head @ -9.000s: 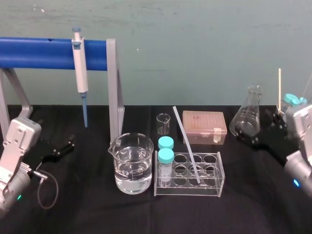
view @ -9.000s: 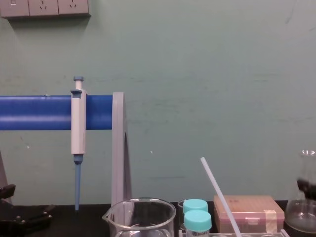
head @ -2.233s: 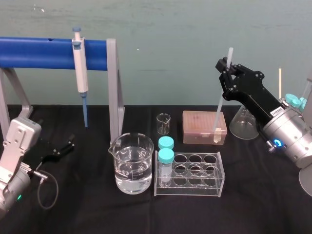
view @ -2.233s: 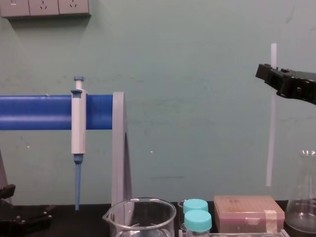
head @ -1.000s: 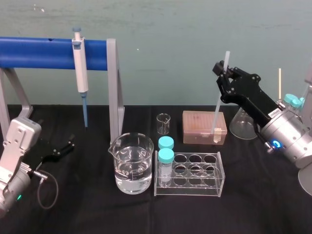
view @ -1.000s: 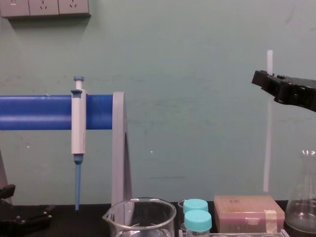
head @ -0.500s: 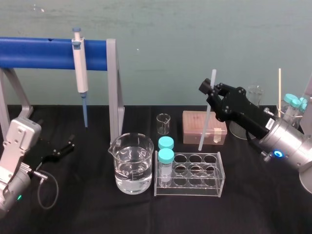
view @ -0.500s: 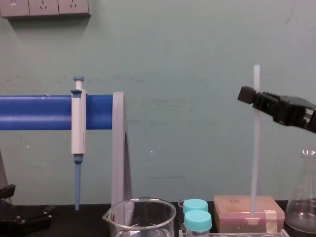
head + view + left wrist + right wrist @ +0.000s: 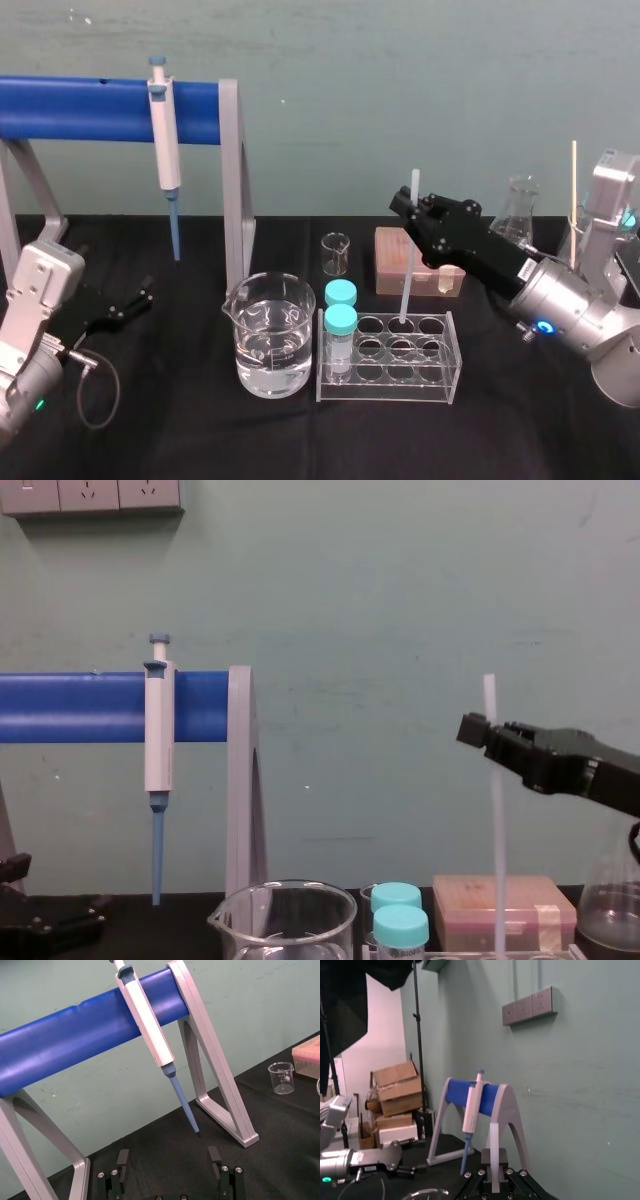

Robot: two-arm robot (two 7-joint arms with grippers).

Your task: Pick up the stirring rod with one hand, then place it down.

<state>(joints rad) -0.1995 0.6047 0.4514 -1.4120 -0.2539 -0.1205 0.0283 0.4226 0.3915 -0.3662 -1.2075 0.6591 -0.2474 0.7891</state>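
The stirring rod point(image 9: 408, 262), thin and translucent white, hangs nearly upright above the clear test-tube rack point(image 9: 437, 385). Its lower end sits at the mouth of the middle hole in the rack's back row. My right gripper point(image 9: 411, 214) is shut on the rod close to its top. In the chest view the rod point(image 9: 495, 840) drops below the black right gripper point(image 9: 482, 731). The right wrist view looks across the rod point(image 9: 494, 1157) pinched between the fingers point(image 9: 482, 1175). My left gripper point(image 9: 168, 1156) stands open and parked low over the table at the far left.
A glass beaker of water point(image 9: 268, 335) stands left of the rack, with two teal-capped vials point(image 9: 340, 322) in the rack's left end. Behind are a small beaker point(image 9: 335, 253), a pink box point(image 9: 389, 260) and a conical flask point(image 9: 518, 222). A pipette point(image 9: 163, 140) hangs on the blue stand point(image 9: 90, 108).
My right gripper has carried the rod leftward and down, from beside the pink box to over the rack. The rod's lower end now meets a rack hole. The left arm stayed still.
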